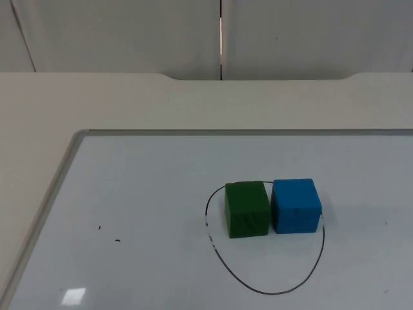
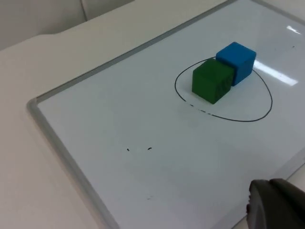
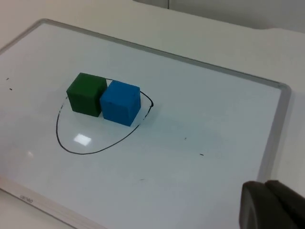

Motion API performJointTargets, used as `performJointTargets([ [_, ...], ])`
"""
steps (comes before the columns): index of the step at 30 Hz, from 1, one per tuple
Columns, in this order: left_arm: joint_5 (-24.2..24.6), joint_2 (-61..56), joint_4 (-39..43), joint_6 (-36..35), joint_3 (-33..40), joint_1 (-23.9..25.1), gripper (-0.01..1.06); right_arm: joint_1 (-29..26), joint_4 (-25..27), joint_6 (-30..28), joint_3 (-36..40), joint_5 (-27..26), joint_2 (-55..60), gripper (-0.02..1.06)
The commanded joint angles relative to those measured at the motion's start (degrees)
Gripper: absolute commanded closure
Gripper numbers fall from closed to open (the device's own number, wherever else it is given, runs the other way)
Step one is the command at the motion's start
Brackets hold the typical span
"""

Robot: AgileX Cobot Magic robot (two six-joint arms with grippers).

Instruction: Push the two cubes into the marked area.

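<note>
A green cube and a blue cube stand side by side, touching, on a whiteboard. Both sit in the far part of a hand-drawn black oval; the blue cube's outer side lies close to the line. In the left wrist view the green cube is nearer than the blue cube, and the left gripper hovers well back from the oval. The right gripper is likewise far from the blue cube and green cube.
The whiteboard's grey frame runs along the left and far sides, raised slightly above the white table. Two tiny black marks dot the board left of the oval. The grey partition wall closes the back.
</note>
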Motion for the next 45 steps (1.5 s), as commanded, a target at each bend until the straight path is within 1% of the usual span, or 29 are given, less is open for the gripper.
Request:
performJointTargets([
  [1,-0.3,-0.1,0.5,-0.8,0.2,0.2,1.05,0.1,0.1,-1.1,0.5,-0.8,-0.2,1.05],
  [5,-0.3,-0.1,0.3,-0.5,0.2,0.2,1.05,0.1,0.1,-1.1,0.5,-0.8,-0.2,1.05],
  [8,-0.3,-0.1,-0.7,1.2,0.2,0.2,1.05,0.1,0.1,-1.1,0.5,-0.8,-0.2,1.05],
  [12,-0.3,-0.1,-0.7,1.2,0.2,0.2,1.05,0.1,1.2,-1.1,0.5,-0.8,-0.2,1.05],
  [20,-0.3,-0.1,-0.7,1.2,0.2,0.2,1.05,0.1,1.2,-1.1,0.5,-0.8,-0.2,1.05],
  [22,-0.3,-0.1,-0.7,1.2,0.2,0.2,1.03,0.1,1.2,-1.1,0.5,-0.8,-0.2,1.01],
  [23,-0.3,-0.1,-0.7,1.2,0.2,0.2,1.00,0.1,1.2,-1.1,0.5,-0.8,-0.2,0.97],
  [24,-0.3,-0.1,-0.7,1.2,0.2,0.2,1.00,0.1,1.2,-1.1,0.5,-0.8,-0.2,0.97],
  [25,-0.3,-0.1,-0.7,1.2,0.2,0.2,0.96,0.1,1.2,-1.1,0.5,-0.8,-0.2,0.91],
  [26,-0.3,-0.1,-0.7,1.2,0.2,0.2,0.89,0.1,1.2,-1.1,0.5,-0.8,-0.2,0.84],
  [27,-0.3,-0.1,-0.7,1.2,0.2,0.2,0.83,0.1,1.2,-1.1,0.5,-0.8,-0.2,0.74],
  [29,-0.3,-0.1,-0.7,1.2,0.2,0.2,0.64,0.1,1.2,-1.1,0.5,-0.8,-0.2,0.50],
  [30,-0.3,-0.1,-0.7,1.2,0.2,0.2,0.64,0.1,1.2,-1.1,0.5,-0.8,-0.2,0.50],
  [31,-0.3,-0.1,-0.7,1.2,0.2,0.2,0.52,0.1,1.2,-1.1,0.5,-0.8,-0.2,0.39],
  [33,-0.3,-0.1,-0.6,1.0,0.2,0.2,0.26,0.1,1.2,-1.1,0.5,-0.8,-0.2,0.12],
  [34,-0.3,-0.1,-0.3,0.6,0.2,0.2,0.11,0.1,1.2,-1.1,0.5,-0.8,-0.2,0.00],
  [35,-0.3,-0.1,-0.3,0.6,0.2,0.2,0.11,0.1,1.2,-1.1,0.5,-0.8,-0.2,0.00],
  [36,-0.3,-0.1,-0.3,0.6,0.2,0.2,-0.01,0.1,1.2,-1.1,0.5,-0.8,-0.2,-0.01],
  [45,-0.3,-0.1,-0.3,0.5,0.2,0.2,0.00,0.1,1.2,-1.1,0.5,-0.8,-0.2,-0.01],
])
